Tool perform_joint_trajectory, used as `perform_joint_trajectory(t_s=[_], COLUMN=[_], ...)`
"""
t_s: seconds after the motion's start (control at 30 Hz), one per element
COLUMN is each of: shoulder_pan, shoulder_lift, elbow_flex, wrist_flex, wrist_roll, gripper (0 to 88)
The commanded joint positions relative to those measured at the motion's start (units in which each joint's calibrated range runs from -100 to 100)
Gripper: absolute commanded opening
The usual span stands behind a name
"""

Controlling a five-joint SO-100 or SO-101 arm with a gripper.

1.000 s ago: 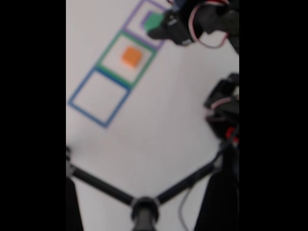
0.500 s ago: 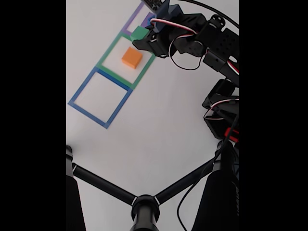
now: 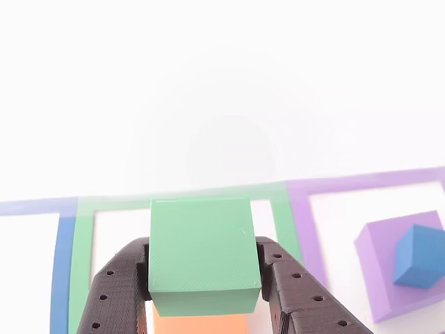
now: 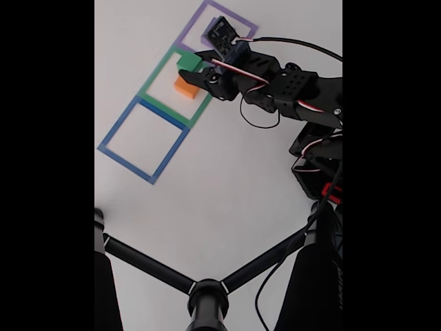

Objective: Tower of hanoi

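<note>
- Gripping the green block (image 3: pixel 201 252) between its two black perforated fingers (image 3: pixel 115 289), the gripper (image 3: pixel 201 278) holds it pinched on its left and right faces in the other view.
- In that same view the orange block (image 3: pixel 200 324) shows directly below the green one, a strip of its top peeking out under the green block's lower edge; whether the two touch cannot be told.
- To the right in the other view, the purple block (image 3: pixel 379 261) sits inside the purple square outline (image 3: pixel 299 223), with the blue cube (image 3: pixel 419 256) resting on top of it, turned at an angle.
- The green square outline (image 3: pixel 83 264) frames the gripper and held block, and a blue square outline (image 3: pixel 62 271) adjoins it on the left.
- In the fixed view the arm (image 4: pixel 289 86) reaches in from the right, the green block (image 4: pixel 188 63) at its tip above the orange block (image 4: pixel 186 87), both within the green square outline (image 4: pixel 153 77).
- The blue square outline (image 4: pixel 114 134) lies beside it on the white table (image 4: pixel 227 193), and a black tripod (image 4: pixel 207 296) stands at the bottom.
- No brand, label or writing can be read on any block or on the arm.
</note>
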Motion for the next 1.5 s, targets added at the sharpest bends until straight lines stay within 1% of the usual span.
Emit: perform_joint_trajectory(t_s=[0.0,0.33,0.5,1.47], shoulder_pan=[-1.16,-2.12,-1.36,-1.45], shoulder_lift=[3.61,17.17,22.26,31.06], elbow_flex=[0.96,2.87,2.78,3.23], wrist_flex=[-9.41,-27.22,-32.48,-40.5], wrist_roll=[0.59,0.59,0.59,0.59], gripper=[7.1,7.0,7.0,7.4])
